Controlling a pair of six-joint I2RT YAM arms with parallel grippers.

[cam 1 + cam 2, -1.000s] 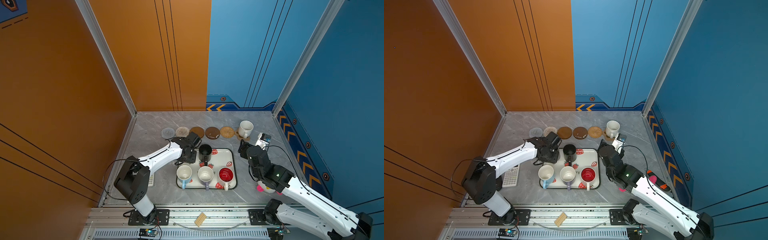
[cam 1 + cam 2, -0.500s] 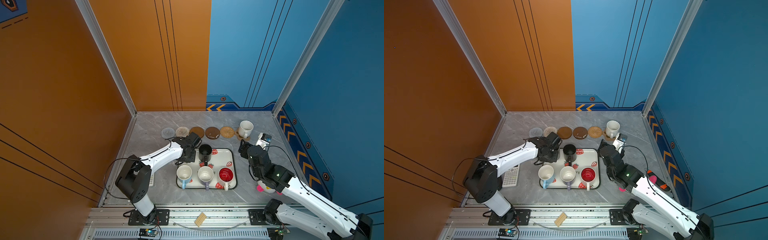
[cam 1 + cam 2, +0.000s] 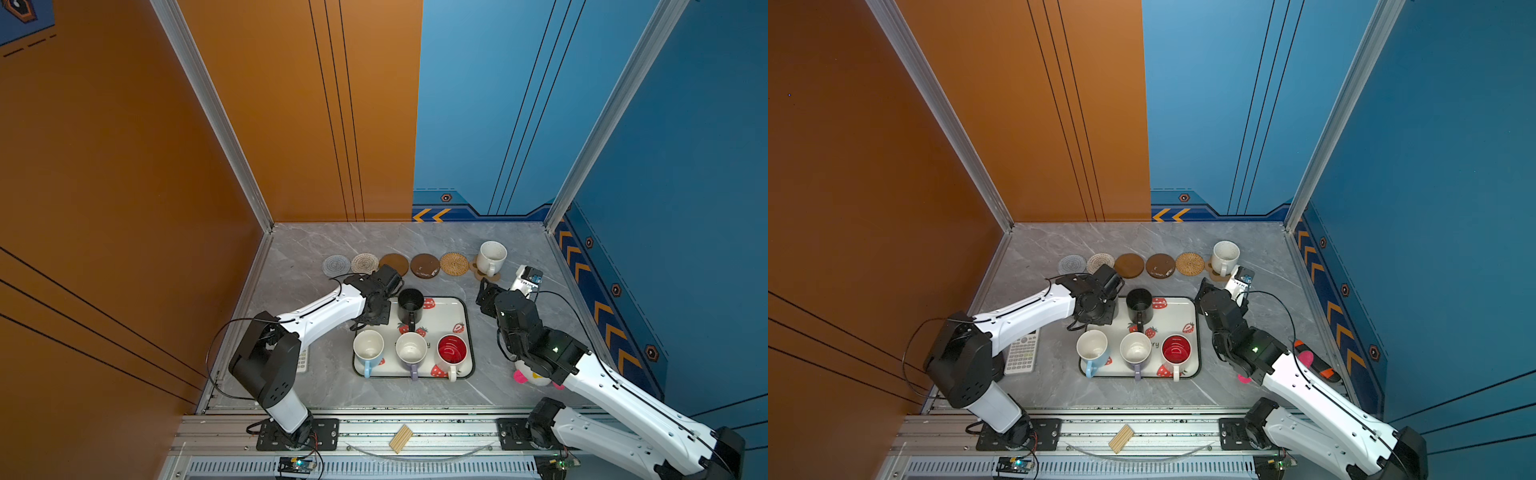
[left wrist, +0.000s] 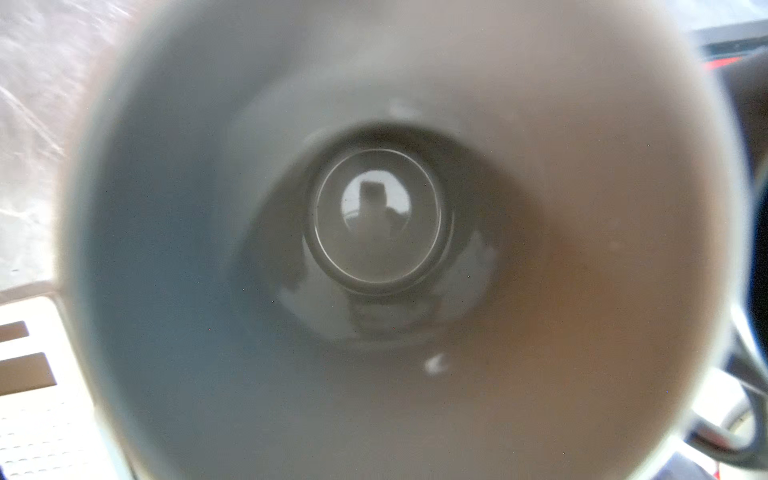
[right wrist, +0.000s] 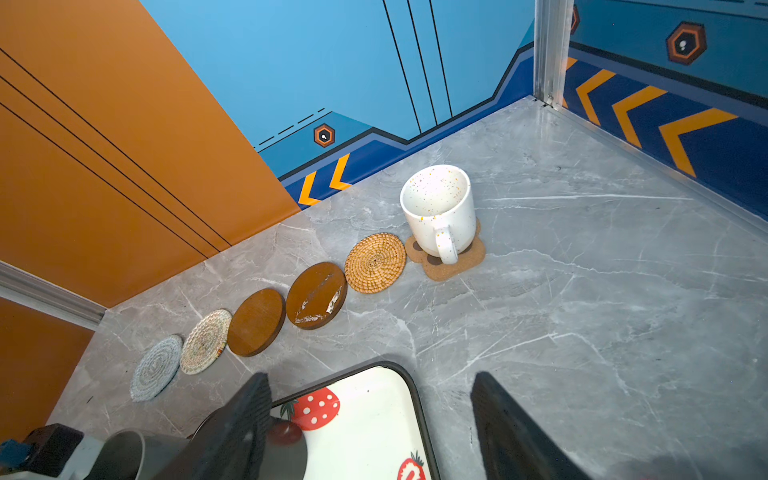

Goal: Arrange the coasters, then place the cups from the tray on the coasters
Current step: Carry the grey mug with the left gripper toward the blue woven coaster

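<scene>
The grey cup (image 4: 374, 216) fills the left wrist view, seen straight down its inside. My left gripper (image 3: 376, 309) sits on it at the back left corner of the tray (image 3: 457, 307) and hides it in both top views; its fingers are hidden. The black cup (image 3: 410, 305), blue cup (image 3: 368, 350), lilac cup (image 3: 411, 351) and red-lined cup (image 3: 452, 353) stand on the tray. The speckled white cup (image 5: 438, 208) stands on the paw coaster (image 5: 453, 266). Beside it lie the rattan (image 3: 454, 263), two brown (image 3: 424, 265), cream (image 3: 365, 262) and grey (image 3: 336, 265) coasters. My right gripper (image 5: 370, 378) hangs open over the tray's back right corner.
A calculator (image 3: 1022, 353) lies left of the tray, under the left arm. A small white device (image 3: 527, 281) is mounted at the right arm's wrist. A pink and white toy (image 3: 530, 376) and an orange and black object (image 3: 1316, 365) lie under the right arm. Walls close three sides.
The left arm has shifted slightly over the tray's back left corner. The right arm and the cups on the tray have stayed put.
</scene>
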